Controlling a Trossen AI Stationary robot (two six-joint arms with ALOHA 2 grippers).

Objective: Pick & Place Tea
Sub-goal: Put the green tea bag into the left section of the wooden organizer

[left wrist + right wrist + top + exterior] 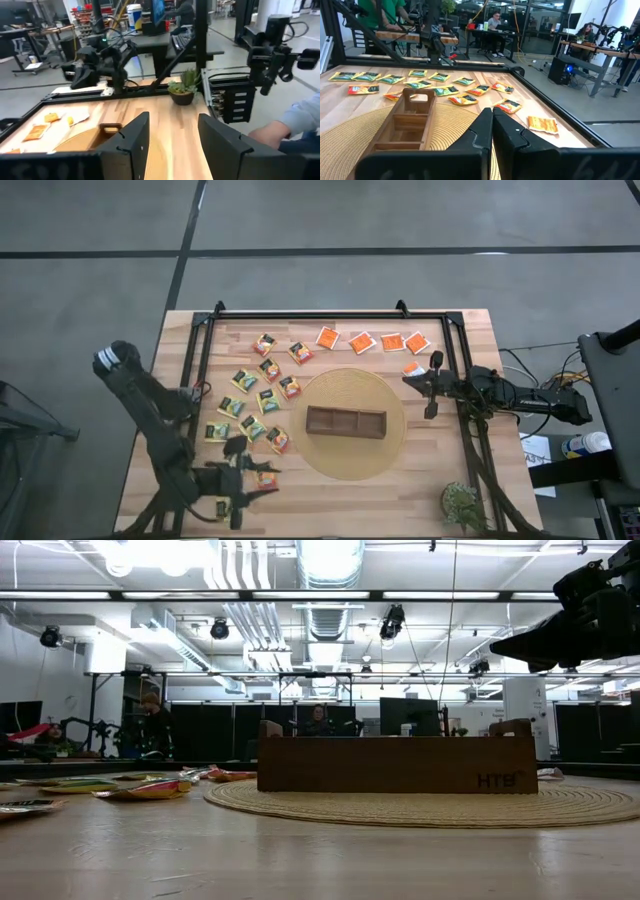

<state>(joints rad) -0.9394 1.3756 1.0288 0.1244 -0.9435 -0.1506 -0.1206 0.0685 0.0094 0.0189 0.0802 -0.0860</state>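
Both arms hover, tea sachets (262,395) loose on surface (440,480).
Left end effector (258,485) lower left, spread, empty; right end effector (408,379) right of centre, pressed together.

The wooden tray (345,422) sits on the round woven mat (352,465) at the middle of the bench (420,500). Left of the mat lies a cluster of tea sachets (258,395); behind it, a row of four more (372,341) along the far edge. A small potted plant (461,503) stands at the near right corner — off the mat.
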